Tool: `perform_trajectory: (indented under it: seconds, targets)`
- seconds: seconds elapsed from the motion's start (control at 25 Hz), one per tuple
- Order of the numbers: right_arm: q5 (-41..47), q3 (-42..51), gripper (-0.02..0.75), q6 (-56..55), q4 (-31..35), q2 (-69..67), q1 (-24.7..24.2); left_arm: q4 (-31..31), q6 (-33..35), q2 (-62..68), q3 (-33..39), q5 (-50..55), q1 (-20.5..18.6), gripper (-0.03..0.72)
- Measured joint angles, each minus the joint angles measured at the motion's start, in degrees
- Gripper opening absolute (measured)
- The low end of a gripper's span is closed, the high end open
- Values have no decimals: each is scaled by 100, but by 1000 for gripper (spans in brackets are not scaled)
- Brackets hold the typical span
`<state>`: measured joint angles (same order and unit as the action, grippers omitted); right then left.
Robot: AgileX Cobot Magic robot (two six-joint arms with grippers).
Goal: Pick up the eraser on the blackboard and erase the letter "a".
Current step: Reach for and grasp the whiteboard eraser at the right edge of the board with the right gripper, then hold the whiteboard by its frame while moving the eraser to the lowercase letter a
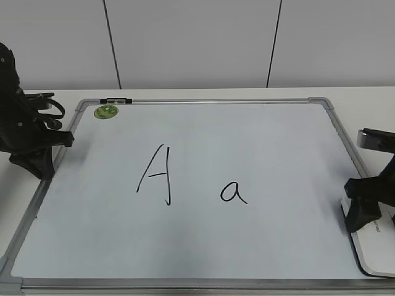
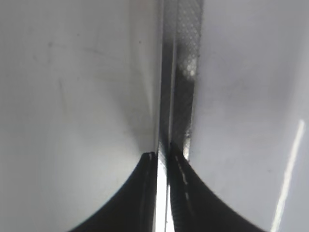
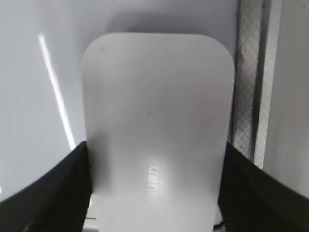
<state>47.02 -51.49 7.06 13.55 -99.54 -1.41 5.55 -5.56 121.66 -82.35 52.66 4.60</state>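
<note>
The eraser [image 1: 376,250] is a white rounded block lying on the blackboard [image 1: 259,142] at its right edge, near the front corner. My right gripper [image 1: 362,216] stands over it. In the right wrist view the two black fingers [image 3: 154,150] press against both long sides of the eraser [image 3: 159,96], which rests on the board. The letter "a" [image 1: 234,192] is written in black right of the board's middle, with a taller capital "A" [image 1: 157,176] to its left. My left gripper [image 1: 40,163] is shut on the edge of the board's left frame [image 2: 178,72].
A round green sticker [image 1: 106,111] and a black clip [image 1: 116,100] sit at the board's far left corner. The grey metal frame [image 3: 251,82] runs just right of the eraser. A white wall stands behind the table.
</note>
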Motion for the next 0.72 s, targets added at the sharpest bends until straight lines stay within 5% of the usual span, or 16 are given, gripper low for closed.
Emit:
perform_trajectory:
  seconds: [0.28,0.72]
  targets:
    - [587,-403,522,-65,-19,-32,125,13,0,0,0,4,-3,57]
    - [1730,-1957,522,-1040,-1303,-456,1473,13,0,0,0,4,-12,57]
